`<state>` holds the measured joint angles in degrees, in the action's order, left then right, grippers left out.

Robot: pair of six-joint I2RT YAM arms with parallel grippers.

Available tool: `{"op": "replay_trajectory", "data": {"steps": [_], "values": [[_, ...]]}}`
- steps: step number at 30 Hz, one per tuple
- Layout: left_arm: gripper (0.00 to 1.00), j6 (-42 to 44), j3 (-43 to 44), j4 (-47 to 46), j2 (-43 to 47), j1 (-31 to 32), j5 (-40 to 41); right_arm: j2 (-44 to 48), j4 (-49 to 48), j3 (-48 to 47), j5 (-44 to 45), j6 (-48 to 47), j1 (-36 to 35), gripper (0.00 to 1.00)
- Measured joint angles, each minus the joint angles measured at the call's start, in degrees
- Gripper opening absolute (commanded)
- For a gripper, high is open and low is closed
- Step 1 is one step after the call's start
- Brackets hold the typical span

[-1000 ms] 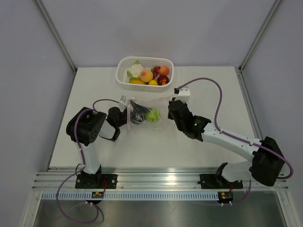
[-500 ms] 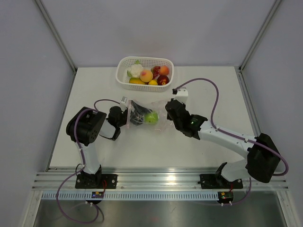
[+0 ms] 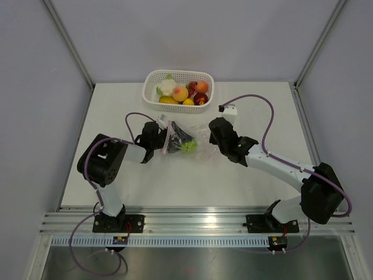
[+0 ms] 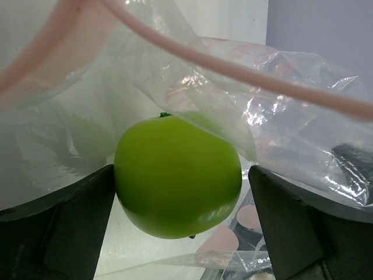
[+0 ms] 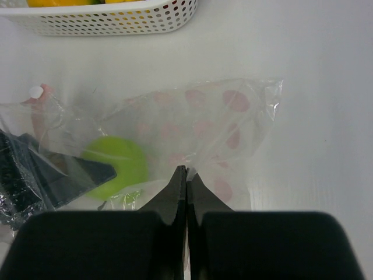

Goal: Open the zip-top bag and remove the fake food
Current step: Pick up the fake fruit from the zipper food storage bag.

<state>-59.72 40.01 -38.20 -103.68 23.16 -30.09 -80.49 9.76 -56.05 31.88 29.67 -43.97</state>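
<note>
The zip-top bag (image 3: 197, 135) lies open on the table below the basket, its pink zip strip (image 4: 233, 67) draped over my left wrist view. My left gripper (image 3: 176, 139) is inside the bag's mouth, open, its fingers on either side of the green apple (image 4: 178, 184). The left finger touches the apple; the right finger stands slightly off it. The left gripper shows in its own view (image 4: 181, 172). My right gripper (image 5: 186, 170) is shut on the bag's film (image 5: 221, 116) at its far side, with the apple (image 5: 116, 160) just to its left.
The white perforated basket (image 3: 178, 72) stands at the table's back with a cauliflower (image 3: 167, 87), a peach (image 3: 180, 93) and other fake fruit in it. Its wall shows at the top of the right wrist view (image 5: 105, 20). The right arm's purple cable (image 3: 265, 119) loops over the table.
My left gripper has pushed forward and to the right into the bag, up to the green apple. My right gripper has shifted slightly down, still pinching the bag.
</note>
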Motion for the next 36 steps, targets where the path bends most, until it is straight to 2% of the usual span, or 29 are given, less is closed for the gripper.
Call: {"op": "replay_trajectory", "data": {"steps": [6, 14, 28, 36], "values": [[0.9, 2.0, 1.4, 5.1, -1.2, 0.1, 0.3, -0.1, 0.0, 0.0, -0.7, 0.3, 0.0, 0.0], [0.82, 3.4, 2.4, 6.9, -1.2, 0.1, 0.7, -0.1, 0.0, 0.0, -1.7, 0.9, 0.7, 0.0], [0.8, 5.1, 2.6, 9.9, 0.9, 0.0, 1.3, -1.7, 0.7, 0.8, -8.9, 7.3, 12.8, 0.0], [0.79, 1.5, -0.2, 5.7, 1.6, -3.4, -0.9, -1.6, -0.7, 5.2, -14.7, 10.5, 17.7, 0.0]]}}
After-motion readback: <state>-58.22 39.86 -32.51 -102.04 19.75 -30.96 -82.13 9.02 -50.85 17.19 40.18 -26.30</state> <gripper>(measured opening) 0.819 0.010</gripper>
